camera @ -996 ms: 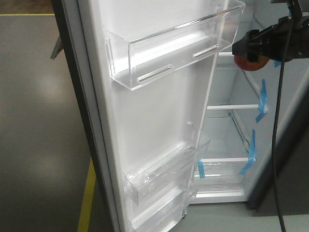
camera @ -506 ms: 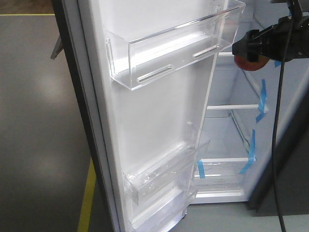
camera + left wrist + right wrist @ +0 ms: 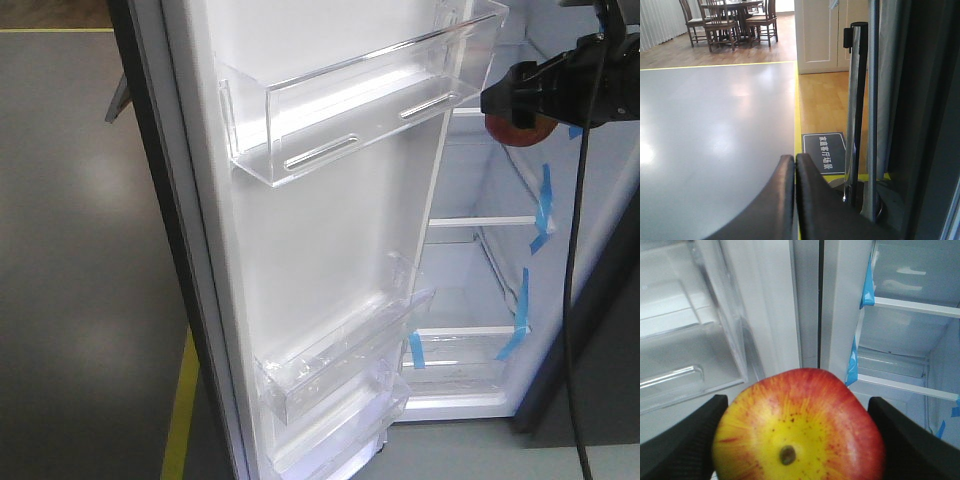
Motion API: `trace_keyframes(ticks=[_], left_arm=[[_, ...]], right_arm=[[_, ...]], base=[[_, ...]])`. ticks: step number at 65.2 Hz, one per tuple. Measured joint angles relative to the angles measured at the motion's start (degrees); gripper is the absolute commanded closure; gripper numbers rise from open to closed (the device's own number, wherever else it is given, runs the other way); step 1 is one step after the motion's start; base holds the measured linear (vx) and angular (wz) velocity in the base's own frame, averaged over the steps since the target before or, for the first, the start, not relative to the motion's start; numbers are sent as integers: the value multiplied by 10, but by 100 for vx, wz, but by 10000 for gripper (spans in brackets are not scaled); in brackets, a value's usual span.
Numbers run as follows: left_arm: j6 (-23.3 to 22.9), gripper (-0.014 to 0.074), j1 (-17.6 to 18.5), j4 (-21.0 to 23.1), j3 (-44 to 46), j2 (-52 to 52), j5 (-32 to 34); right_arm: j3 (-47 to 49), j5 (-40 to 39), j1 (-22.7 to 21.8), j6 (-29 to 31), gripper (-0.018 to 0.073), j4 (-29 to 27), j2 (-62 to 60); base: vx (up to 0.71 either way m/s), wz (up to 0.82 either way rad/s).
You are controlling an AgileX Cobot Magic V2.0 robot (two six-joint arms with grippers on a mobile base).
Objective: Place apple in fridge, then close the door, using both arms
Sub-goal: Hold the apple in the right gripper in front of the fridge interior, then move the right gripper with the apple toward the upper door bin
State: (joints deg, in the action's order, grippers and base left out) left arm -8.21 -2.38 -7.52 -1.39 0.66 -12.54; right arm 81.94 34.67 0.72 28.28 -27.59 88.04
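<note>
Basically nothing has moved in the last second. The right gripper (image 3: 527,98) sits at the fridge (image 3: 470,170) mouth at upper-shelf level, jaws pinching the apple (image 3: 799,425), with the door (image 3: 330,230) wide open. It looks like a pause before insertion. Only the left wrist view shows the left gripper (image 3: 796,167): fingers pressed together, empty, facing open floor.

From the front I see only the underside of the apple (image 3: 520,131) beneath the right claw (image 3: 512,100); the wrist camera's lower edge crops the fruit between its fingers (image 3: 682,440).
</note>
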Motion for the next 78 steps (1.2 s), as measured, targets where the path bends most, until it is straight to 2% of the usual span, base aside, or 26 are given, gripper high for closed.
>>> trace_keyframes(ticks=[78], left_arm=[[0, 602, 0, 0, 0, 0, 0]], right_arm=[[0, 0, 0, 0, 391, 0, 0]], base=[[0, 0]])
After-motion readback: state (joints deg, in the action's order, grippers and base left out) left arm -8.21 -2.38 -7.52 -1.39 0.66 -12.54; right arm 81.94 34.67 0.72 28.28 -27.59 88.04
